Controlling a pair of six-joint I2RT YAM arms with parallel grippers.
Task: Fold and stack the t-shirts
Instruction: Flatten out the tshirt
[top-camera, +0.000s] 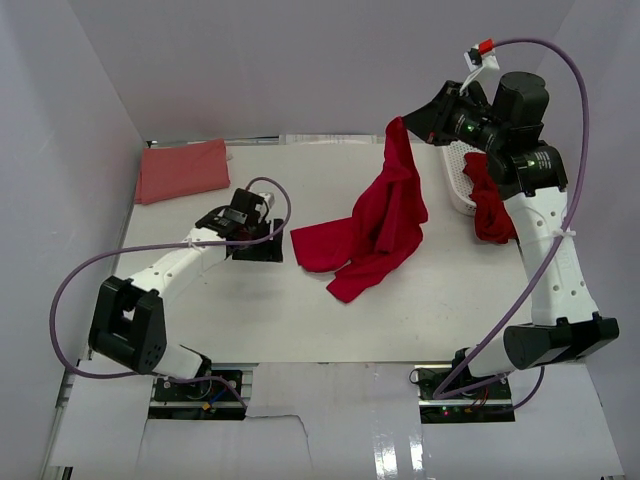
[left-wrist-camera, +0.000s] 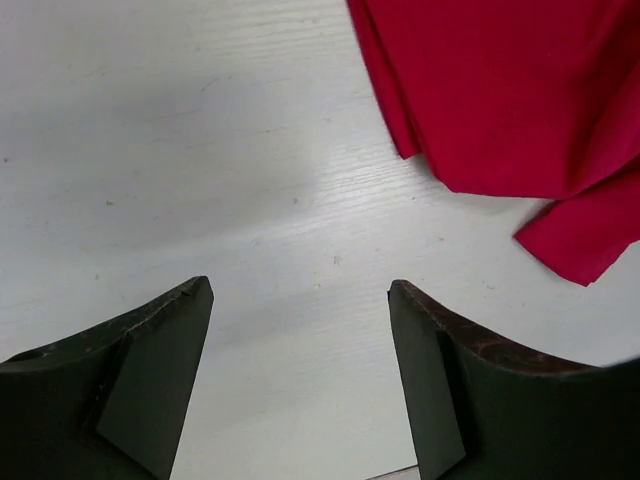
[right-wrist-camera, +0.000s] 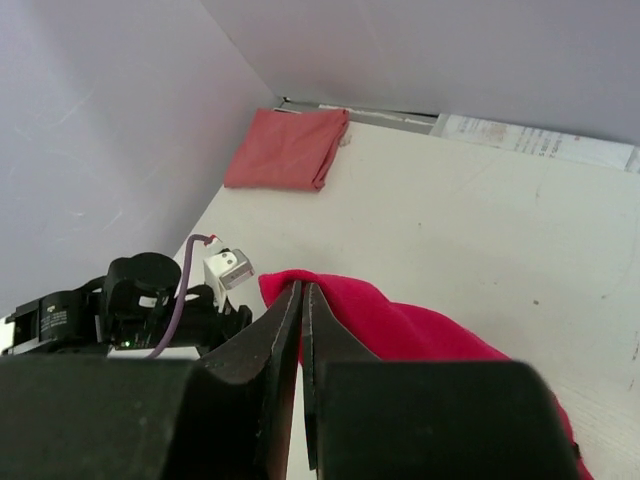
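While the right gripper (right-wrist-camera: 302, 292) pinches a crimson t-shirt (top-camera: 385, 215) and holds its top aloft, the rest drapes onto the middle of the desk (top-camera: 300, 310). The left gripper (left-wrist-camera: 300, 290), jaws spread and empty, hovers just left of the cloth. A folded salmon-pink t-shirt (top-camera: 182, 170) lies in the far left corner.

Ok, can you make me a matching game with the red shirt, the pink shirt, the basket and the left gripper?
Things:
1 red t-shirt
2 pink t-shirt
3 white basket
4 left gripper

States:
A open over the table
B folded, far left corner
C one end lifted by the right gripper
D right side, red cloth hanging over it

Pairs: 1-C, 2-B, 3-D, 4-A
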